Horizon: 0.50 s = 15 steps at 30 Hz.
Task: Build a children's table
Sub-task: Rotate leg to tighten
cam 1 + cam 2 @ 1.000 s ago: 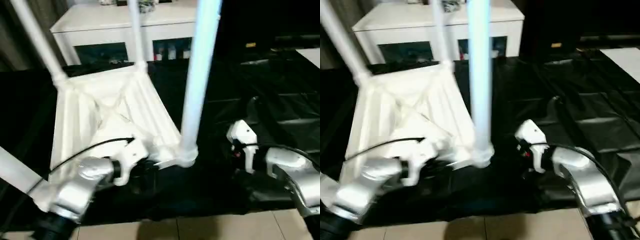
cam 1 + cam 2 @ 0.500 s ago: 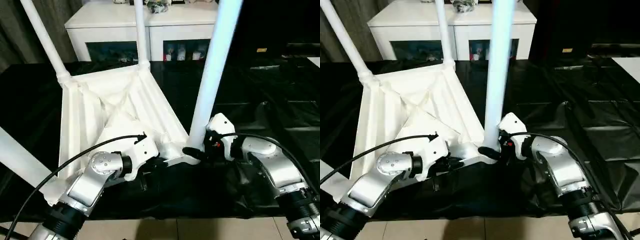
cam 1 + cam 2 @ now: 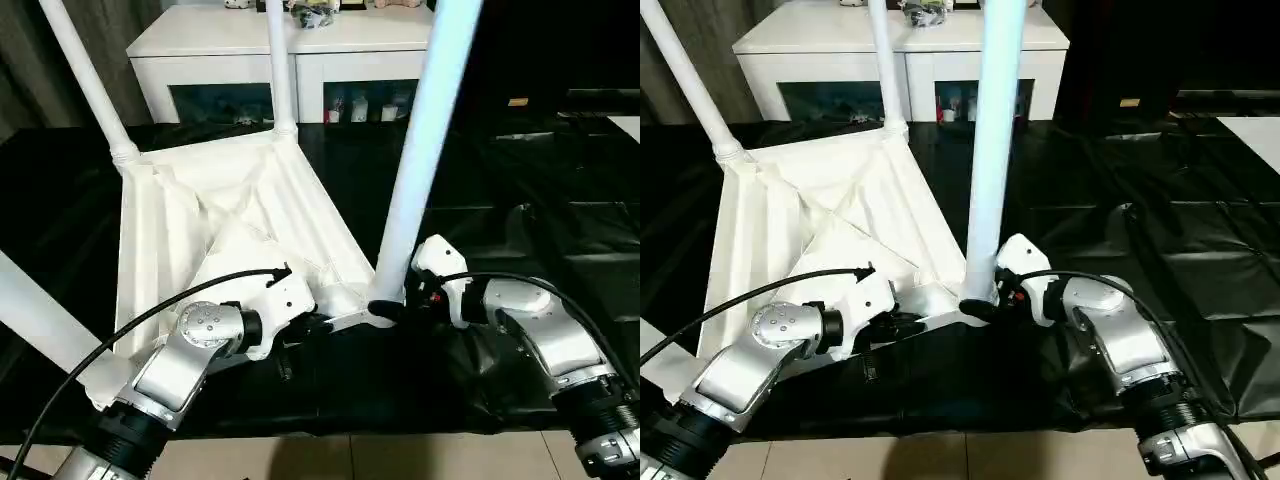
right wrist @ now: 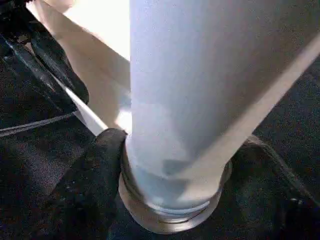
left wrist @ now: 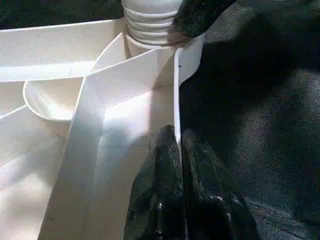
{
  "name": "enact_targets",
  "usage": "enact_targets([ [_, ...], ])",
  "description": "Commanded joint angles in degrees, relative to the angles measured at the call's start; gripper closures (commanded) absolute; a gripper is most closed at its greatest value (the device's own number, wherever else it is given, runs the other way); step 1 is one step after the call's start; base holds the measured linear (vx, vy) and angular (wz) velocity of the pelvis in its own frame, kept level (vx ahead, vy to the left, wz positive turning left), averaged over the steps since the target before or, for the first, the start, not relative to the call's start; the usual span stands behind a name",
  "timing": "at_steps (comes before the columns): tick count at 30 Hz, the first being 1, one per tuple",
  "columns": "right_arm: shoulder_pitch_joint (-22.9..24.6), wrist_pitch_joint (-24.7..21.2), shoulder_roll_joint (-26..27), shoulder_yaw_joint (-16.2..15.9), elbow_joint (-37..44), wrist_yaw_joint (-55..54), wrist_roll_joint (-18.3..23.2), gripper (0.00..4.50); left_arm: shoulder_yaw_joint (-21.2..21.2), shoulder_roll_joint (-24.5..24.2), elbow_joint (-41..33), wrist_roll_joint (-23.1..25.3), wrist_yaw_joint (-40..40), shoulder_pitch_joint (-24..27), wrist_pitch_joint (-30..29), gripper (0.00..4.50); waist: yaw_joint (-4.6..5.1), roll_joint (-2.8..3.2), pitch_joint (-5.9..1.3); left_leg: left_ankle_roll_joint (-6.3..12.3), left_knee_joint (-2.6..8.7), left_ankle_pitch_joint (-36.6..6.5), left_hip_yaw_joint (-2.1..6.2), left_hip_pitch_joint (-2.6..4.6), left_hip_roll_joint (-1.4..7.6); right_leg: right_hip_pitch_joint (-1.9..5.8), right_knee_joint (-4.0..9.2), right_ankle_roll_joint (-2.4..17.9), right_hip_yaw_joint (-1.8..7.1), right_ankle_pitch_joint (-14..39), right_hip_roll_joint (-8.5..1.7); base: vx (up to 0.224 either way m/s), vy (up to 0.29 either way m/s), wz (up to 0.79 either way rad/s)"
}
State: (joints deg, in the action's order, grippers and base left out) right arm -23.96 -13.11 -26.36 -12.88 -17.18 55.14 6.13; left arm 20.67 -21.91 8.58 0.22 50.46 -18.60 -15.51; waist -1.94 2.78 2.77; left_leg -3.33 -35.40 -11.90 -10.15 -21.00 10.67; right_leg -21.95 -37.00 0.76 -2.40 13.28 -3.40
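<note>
**Upturned tabletop, both grippers at its near corner**

We see a black sheet (image 3: 520,180) spread over a work table, and at its far edge a white cabinet (image 3: 300,50) with glass doors. On the sheet lies the white tabletop (image 3: 240,215) of the children's table, ribbed underside up. Legs stand in its corner sockets: two at the far corners (image 3: 90,85) (image 3: 280,70), one at the near right corner (image 3: 420,170), and one crossing the picture's left edge (image 3: 35,320).

Our left gripper (image 5: 180,150) reaches in from the left and its jaws are clenched on the tabletop's thin near rim (image 5: 176,100), just beside the corner socket. Its black cable (image 3: 150,315) arcs over the silver forearm.

Our right gripper (image 4: 175,195) is at the foot of the near right leg, where it enters the socket. One black finger (image 4: 95,175) lies against the leg's base and the other (image 4: 265,165) stands on the far side, so the jaws straddle the leg; whether they grip it, we cannot tell.
</note>
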Motion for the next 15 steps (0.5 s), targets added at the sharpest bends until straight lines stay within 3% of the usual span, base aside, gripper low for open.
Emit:
enact_targets([
  [1,-0.16,-0.04,0.36,-0.02,-1.46,0.36,0.05,1.72,0.22,-1.38,3.38,1.63,-0.56,0.58,-0.76,4.5,-0.06,-1.22,-2.8,2.79,4.54,-10.73,1.01,0.15,2.39,1.93,5.84,11.93,2.77,11.84,-4.43,0.0,0.0,0.0],
  [6,0.39,-0.88,2.41,0.91,-3.17,-2.81,0.17,1.78,-0.15,-1.02,3.68,1.31,-1.03,0.74,-1.19,4.5,0.12,-1.25,-2.61,2.12,4.81,-12.53,1.09,0.27,2.43,1.73,6.09,11.4,2.72,14.93,-4.41,0.0,0.0,0.0],
  [7,0.37,-2.17,5.35,3.03,-5.11,-8.41,0.49,1.79,-0.6,-0.22,4.25,1.32,-2.38,0.65,-1.86,4.5,0.22,-1.4,-2.5,1.91,4.86,-12.97,1.06,0.22,2.34,1.63,6.24,11.0,2.76,16.36,-4.44,0.0,0.0,0.0],
  [9,0.37,-2.72,9.21,5.52,-7.07,-15.65,0.75,1.8,-1.32,1.75,5.94,1.87,-5.71,-0.28,-2.7,4.5,0.67,-1.15,-2.36,0.83,5.17,-13.92,1.31,-0.02,2.24,1.65,6.4,10.21,2.66,19.2,-4.54,0.0,0.0,0.0],
  [12,0.23,-3.12,12.87,7.18,-8.77,-23.03,0.1,1.8,-1.96,4.41,8.03,2.25,-9.33,-2.07,-4.51,4.5,1.15,-1.26,-2.3,-0.88,5.39,-17.26,1.51,0.61,2.3,1.05,6.88,8.7,2.73,22.78,-4.51,0.0,0.0,0.0],
  [13,0.07,-3.08,14.02,7.48,-9.4,-25.24,-0.29,1.81,-2.44,5.53,8.9,2.29,-10.96,-2.87,-5.03,4.5,1.3,-0.94,-2.29,-1.2,5.41,-18.03,1.56,0.71,2.17,0.93,7.04,8.49,2.82,23.69,-4.54,0.0,0.0,0.0],
  [15,-0.05,-2.54,16.64,7.63,-10.18,-29.97,-1.36,1.81,-3.2,8.16,10.4,2.6,-14.58,-4.61,-6.28,4.5,1.75,-1.25,-2.23,-1.43,5.54,-19.3,1.58,0.73,2.19,0.82,7.11,8.32,2.92,24.1,-4.49,0.0,0.0,0.0],
])
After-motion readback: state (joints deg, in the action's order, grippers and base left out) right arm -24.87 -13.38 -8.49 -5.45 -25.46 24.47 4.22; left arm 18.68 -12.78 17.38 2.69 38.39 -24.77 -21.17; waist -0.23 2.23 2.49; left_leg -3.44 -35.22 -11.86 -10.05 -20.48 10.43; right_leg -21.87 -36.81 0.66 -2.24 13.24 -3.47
